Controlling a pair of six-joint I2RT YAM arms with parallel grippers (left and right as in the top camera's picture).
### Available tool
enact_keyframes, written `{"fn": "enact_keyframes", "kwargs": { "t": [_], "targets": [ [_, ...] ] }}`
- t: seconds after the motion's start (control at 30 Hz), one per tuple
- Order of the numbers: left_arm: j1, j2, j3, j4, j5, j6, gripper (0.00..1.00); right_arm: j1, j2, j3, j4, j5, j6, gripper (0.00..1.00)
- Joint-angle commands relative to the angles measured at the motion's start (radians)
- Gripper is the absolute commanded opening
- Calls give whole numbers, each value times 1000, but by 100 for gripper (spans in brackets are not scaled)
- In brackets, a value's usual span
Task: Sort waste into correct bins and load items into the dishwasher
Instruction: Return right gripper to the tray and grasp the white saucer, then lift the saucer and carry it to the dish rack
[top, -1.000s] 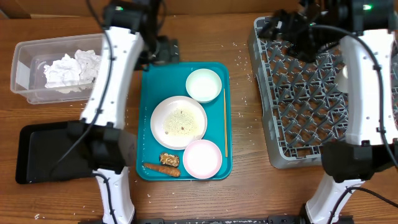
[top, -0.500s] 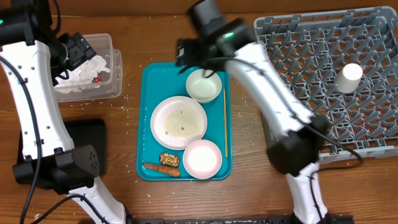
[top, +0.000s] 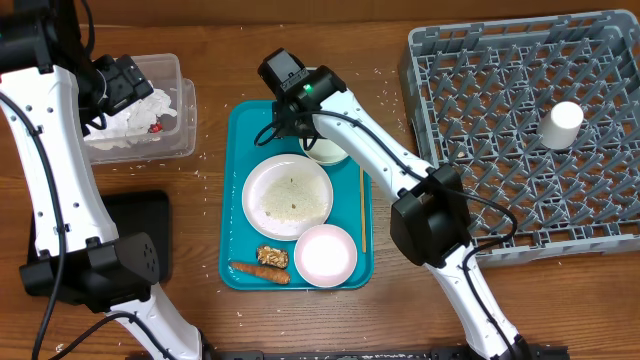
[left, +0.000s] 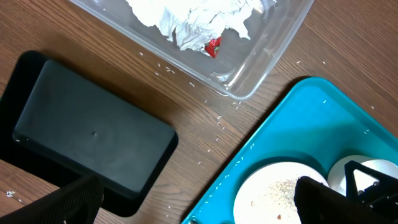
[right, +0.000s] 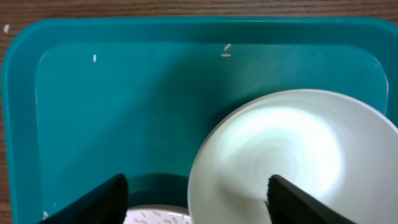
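Note:
My right gripper (top: 303, 125) (right: 199, 202) is open low over the far end of the teal tray, its fingers astride the left rim of a white bowl (top: 330, 148) (right: 292, 162). My left gripper (top: 122, 82) (left: 199, 208) is open and empty, high over the table by the clear tub (top: 185, 110) (left: 267, 65). The tub holds crumpled tissue (top: 125, 120) (left: 193, 18) and the red wrapper (top: 155, 127) (left: 212, 46). The plate (top: 288, 196) (left: 273, 199) carries rice grains. A pink bowl (top: 325, 254), the carrot piece (top: 258, 271) and the brown chunk (top: 272, 256) lie near the tray's front. The cup (top: 562, 122) stands in the grey rack (top: 470, 90).
The teal tray (top: 232, 200) (right: 93, 106) sits mid-table with a thin pale stick (top: 362, 195) along its right side. The black tray (top: 135, 215) (left: 93, 134) lies front left, partly hidden by my left arm. Loose rice grains dot the wood around the tub and tray.
My right arm has swung from the rack to the tray's far end and come down over the white bowl. My left arm has gone to the tub and held there.

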Motion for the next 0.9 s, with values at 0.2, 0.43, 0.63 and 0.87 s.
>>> {"fn": "enact_keyframes", "kwargs": {
  "t": [0.2,0.43,0.63,0.87],
  "targets": [
    [2,-6,2,5,-2,19,100,10,67,3,0,21,37,59],
    [2,-6,2,10,-2,19,100,33,90,3,0,22,37,43],
    [3,-6,2,10,-2,19,100,40,89,21,-9,22,36,25],
    [3,-6,2,11,-2,19,100,29,87,82,-62,37,33,4]
  ]
}}
